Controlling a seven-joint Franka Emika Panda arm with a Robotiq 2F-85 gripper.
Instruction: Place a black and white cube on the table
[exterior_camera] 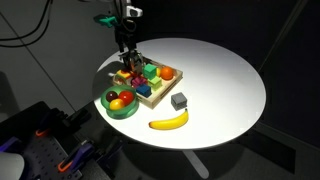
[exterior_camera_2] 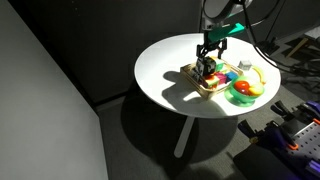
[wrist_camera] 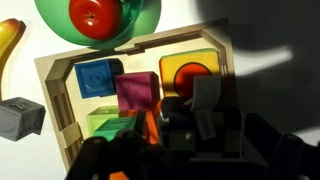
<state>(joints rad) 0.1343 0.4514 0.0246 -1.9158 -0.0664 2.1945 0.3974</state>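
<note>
My gripper (exterior_camera: 128, 62) hangs low over the wooden sorting tray (exterior_camera: 152, 97) on the round white table (exterior_camera: 225, 85); it also shows in the other exterior view (exterior_camera_2: 207, 60). In the wrist view the fingers (wrist_camera: 200, 125) lie in deep shadow over the tray's right side. A dark, faintly patchy shape between them looks like the black and white cube (wrist_camera: 226, 130). I cannot tell whether the fingers touch it. The tray (wrist_camera: 55, 85) holds blue (wrist_camera: 97, 78), magenta (wrist_camera: 137, 92), green, orange and yellow blocks.
A plain grey cube (exterior_camera: 179, 101) sits on the table beside the tray, with a banana (exterior_camera: 168, 121) in front of it. A green bowl (exterior_camera: 120, 102) of fruit stands against the tray. The table's edge curves close behind the tray.
</note>
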